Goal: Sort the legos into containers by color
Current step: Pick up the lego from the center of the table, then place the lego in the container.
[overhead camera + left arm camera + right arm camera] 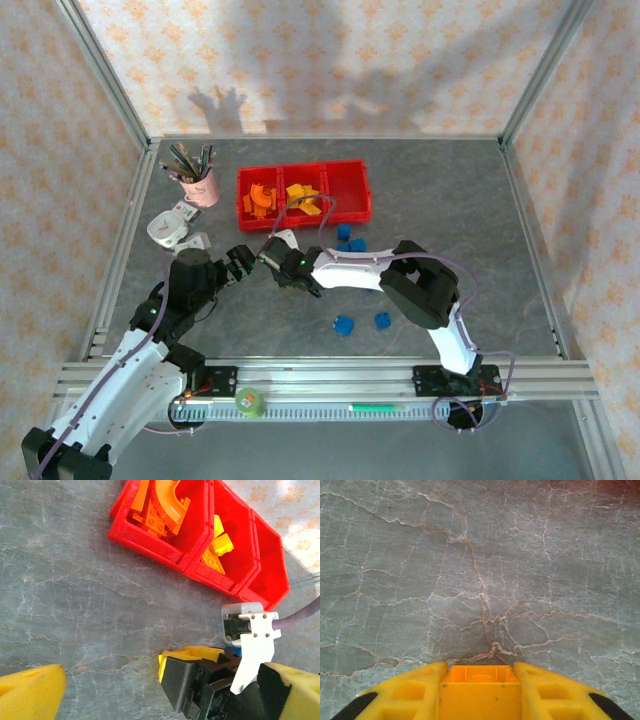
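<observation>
R gripper: we see the jaws pinched tight on one orange-yellow brick, low over the grey tabletop. Can't tell if the brick touches it. From the top cam we place it just in front of the red containers, nr the L bin.

L gripper: spread wide, fingers far apart, close beside the R gripper.

Bins: L one holds orange pcs incl. curved arches. Mid one holds yellow pcs. R one has red floor showing.

We count at least five blue bricks loose on the table: three nr the tray's front R corner, a pair closer to the arm bases.
</observation>
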{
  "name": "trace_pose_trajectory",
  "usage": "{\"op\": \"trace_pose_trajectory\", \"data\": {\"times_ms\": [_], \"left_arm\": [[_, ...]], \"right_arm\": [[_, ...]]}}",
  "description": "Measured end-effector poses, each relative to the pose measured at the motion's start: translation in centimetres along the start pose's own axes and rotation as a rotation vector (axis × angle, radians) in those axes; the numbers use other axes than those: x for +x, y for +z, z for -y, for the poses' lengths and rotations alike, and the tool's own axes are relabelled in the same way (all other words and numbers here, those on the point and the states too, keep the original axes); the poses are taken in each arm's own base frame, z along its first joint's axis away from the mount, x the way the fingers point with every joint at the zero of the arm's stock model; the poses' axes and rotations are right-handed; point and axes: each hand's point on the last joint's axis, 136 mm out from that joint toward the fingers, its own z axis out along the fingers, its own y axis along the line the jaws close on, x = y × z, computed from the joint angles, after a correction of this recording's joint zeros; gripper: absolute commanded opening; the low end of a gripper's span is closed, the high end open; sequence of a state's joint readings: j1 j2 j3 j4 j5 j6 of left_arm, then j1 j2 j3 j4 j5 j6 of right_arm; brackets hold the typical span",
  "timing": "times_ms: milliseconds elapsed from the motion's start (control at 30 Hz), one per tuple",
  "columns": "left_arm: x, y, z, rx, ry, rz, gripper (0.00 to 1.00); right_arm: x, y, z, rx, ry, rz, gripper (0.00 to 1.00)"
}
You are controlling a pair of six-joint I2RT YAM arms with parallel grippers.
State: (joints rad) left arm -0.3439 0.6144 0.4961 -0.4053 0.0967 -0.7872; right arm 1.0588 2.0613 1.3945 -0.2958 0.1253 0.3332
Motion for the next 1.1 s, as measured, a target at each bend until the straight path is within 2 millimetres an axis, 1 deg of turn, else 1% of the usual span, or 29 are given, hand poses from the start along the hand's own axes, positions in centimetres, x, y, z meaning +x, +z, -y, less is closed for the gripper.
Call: {"op": "trace_pose_trajectory", "data": {"times_ms": [100,167,267,367,400,533,667,733,833,1033,1067,1100], "left_arm": [[0.1,0.2,0.0,-0.002,0.002,-0.006,0.99],[0.2,0.4,0.1,-0.002,0.003,-0.014,0.99],[0.4,0.7,0.1,-0.004,0.005,-0.029,0.99],[0.3,1.0,0.5,0.001,0.008,-0.035,0.99],[0.1,1.1,0.8,0.005,0.008,-0.032,0.99],[-0.7,1.5,1.8,0.027,0.011,-0.017,0.99],[-1.4,2.2,2.8,0.040,0.018,-0.008,0.99],[-1.7,2.5,3.2,0.045,0.024,-0.008,0.99],[-2.1,3.0,4.0,0.061,0.027,-0.006,0.99],[-2.6,3.9,4.9,0.070,0.034,-0.009,0.99],[-2.6,4.0,4.9,0.071,0.035,-0.008,0.99],[-2.7,4.2,5.0,0.071,0.035,-0.008,0.99]], "right_arm": [[-0.1,-0.4,0.1,0.000,0.007,-0.001,0.30],[-0.6,-1.1,0.2,-0.007,0.016,0.006,0.31],[-2.3,-2.6,0.7,-0.028,0.049,0.034,0.31],[-5.1,-3.8,2.0,-0.031,0.106,0.079,0.31],[-6.3,-4.0,2.6,-0.029,0.129,0.099,0.31],[-10.7,-4.6,5.7,-0.009,0.212,0.164,0.32],[-14.7,-4.7,8.0,0.015,0.268,0.229,0.32],[-16.8,-4.3,8.9,0.032,0.286,0.260,0.32],[-18.5,-3.2,10.0,0.052,0.303,0.279,0.32],[-20.3,0.3,11.8,0.097,0.312,0.276,0.33],[-20.5,0.8,12.1,0.105,0.310,0.273,0.34],[-20.7,1.4,12.3,0.114,0.307,0.273,0.37]]}}
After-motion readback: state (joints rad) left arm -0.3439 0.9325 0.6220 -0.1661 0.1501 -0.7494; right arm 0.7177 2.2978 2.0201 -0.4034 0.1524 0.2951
